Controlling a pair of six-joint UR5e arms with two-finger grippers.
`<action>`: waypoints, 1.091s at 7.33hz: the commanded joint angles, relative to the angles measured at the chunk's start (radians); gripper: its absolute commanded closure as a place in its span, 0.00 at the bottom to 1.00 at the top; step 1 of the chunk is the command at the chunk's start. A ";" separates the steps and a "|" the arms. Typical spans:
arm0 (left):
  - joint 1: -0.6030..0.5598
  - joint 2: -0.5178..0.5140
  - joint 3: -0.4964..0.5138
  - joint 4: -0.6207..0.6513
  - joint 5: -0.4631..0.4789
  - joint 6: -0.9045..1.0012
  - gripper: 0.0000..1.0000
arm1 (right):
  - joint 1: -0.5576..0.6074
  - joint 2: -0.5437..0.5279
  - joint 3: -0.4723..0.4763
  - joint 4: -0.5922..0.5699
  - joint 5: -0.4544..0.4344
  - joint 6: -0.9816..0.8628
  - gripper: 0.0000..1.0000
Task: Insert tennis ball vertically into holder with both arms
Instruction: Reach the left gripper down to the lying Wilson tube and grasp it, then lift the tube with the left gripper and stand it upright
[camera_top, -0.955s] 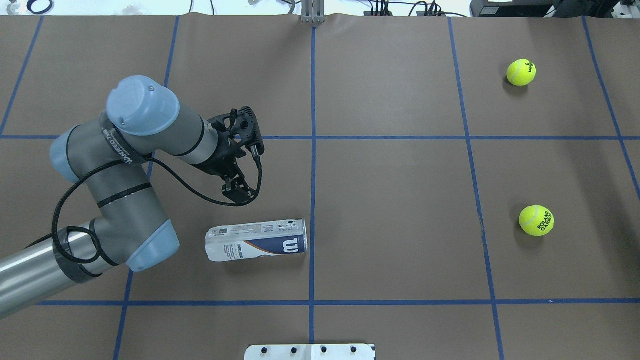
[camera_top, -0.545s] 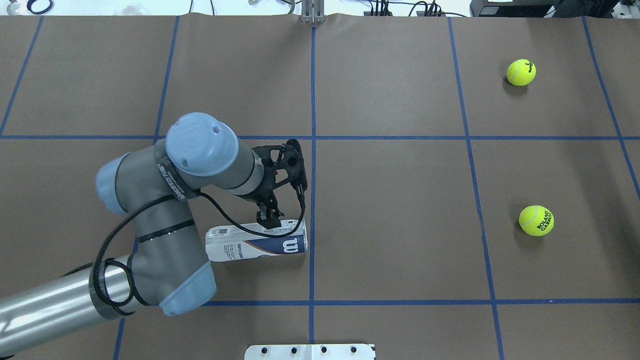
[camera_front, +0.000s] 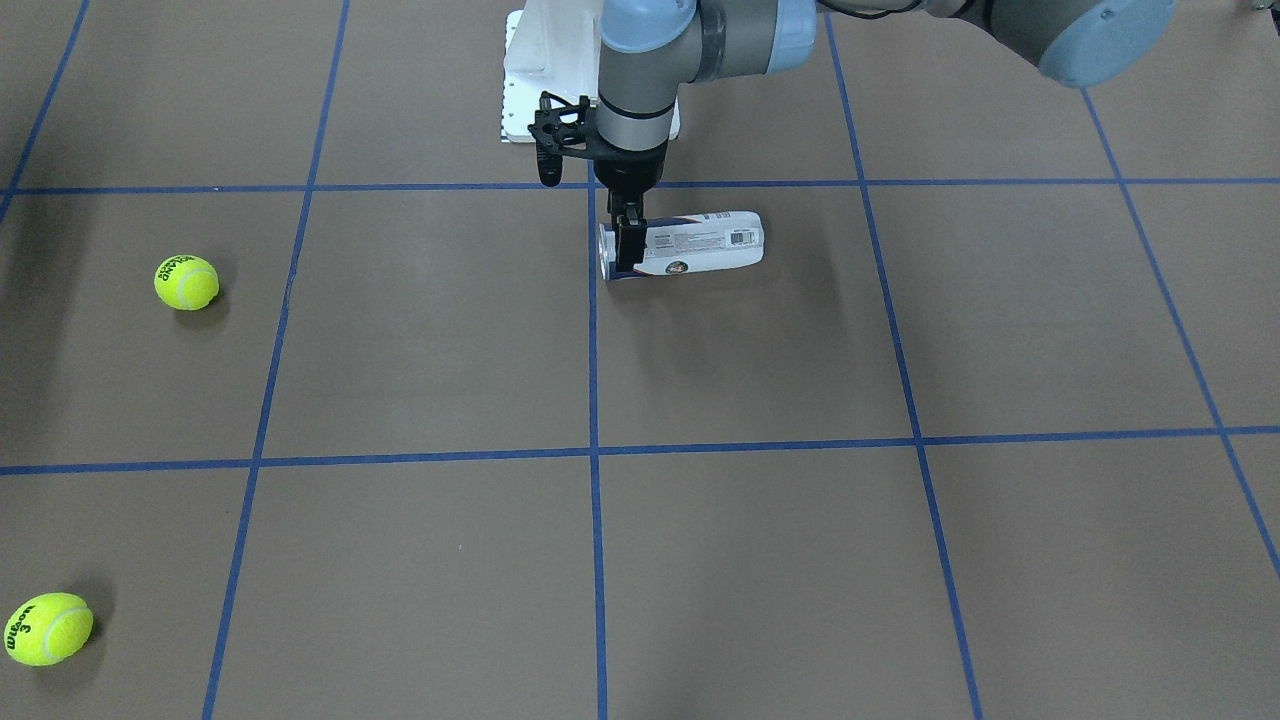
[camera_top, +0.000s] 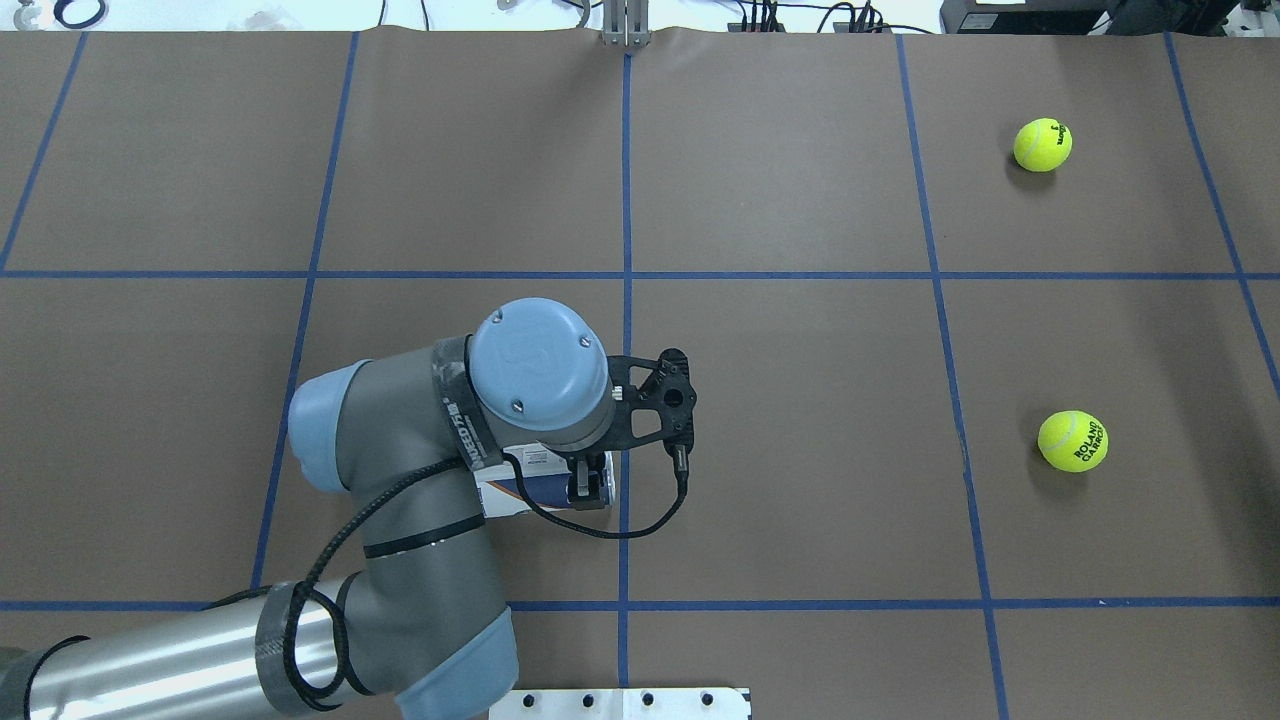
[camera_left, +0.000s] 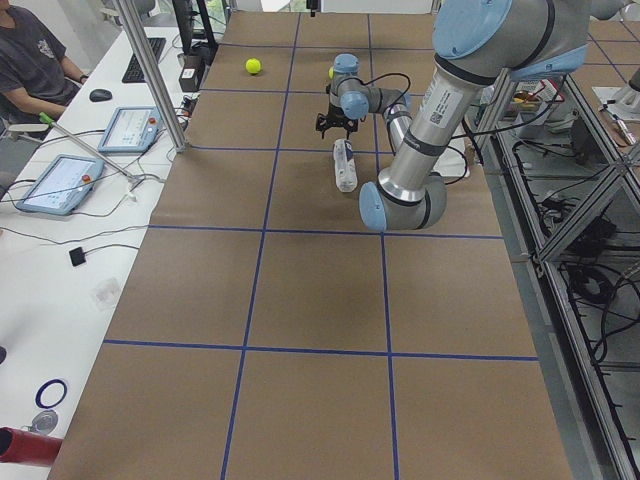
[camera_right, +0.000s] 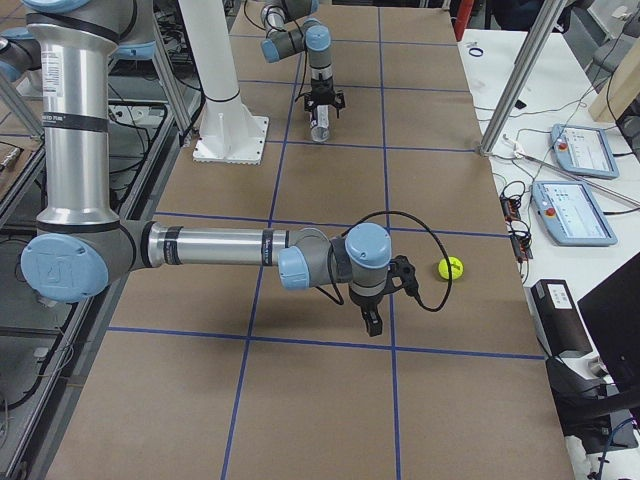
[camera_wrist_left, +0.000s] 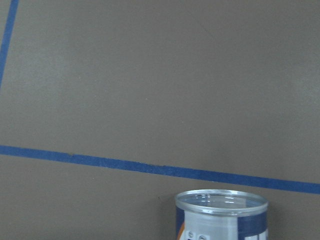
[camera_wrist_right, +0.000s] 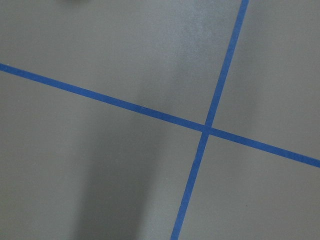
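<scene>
The holder (camera_top: 545, 487) lies on its side on the brown table, open end toward the centre line, mostly covered by my left arm; it also shows as a clear can (camera_front: 700, 243). My left gripper (camera_front: 628, 255) points down over the holder's open end and looks open, one finger (camera_front: 628, 245) hanging in front of the can. The left wrist view shows only the holder's rim (camera_wrist_left: 221, 200). Two yellow tennis balls (camera_top: 1042, 145) (camera_top: 1072, 441) rest far to the right. My right gripper (camera_right: 372, 322) hovers over the table near a ball (camera_right: 451, 267); I cannot tell its state.
A white pedestal base (camera_top: 620, 703) sits at the table's near edge. Blue tape lines (camera_top: 626, 200) divide the table into squares. A person (camera_left: 30, 60) sits at a side bench with tablets (camera_left: 55, 185).
My left arm swung right and toward the robot, bringing the gripper from beyond the holder over its open end. The holder and both balls stayed put.
</scene>
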 joint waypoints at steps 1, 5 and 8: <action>0.041 -0.029 0.012 0.037 0.067 0.011 0.00 | 0.000 -0.006 -0.002 0.013 -0.001 0.002 0.00; 0.043 -0.065 0.087 0.031 0.061 -0.003 0.00 | 0.000 -0.017 -0.002 0.011 0.001 0.010 0.00; 0.049 -0.065 0.099 0.025 0.061 -0.003 0.00 | -0.002 -0.017 -0.002 0.011 0.001 0.010 0.00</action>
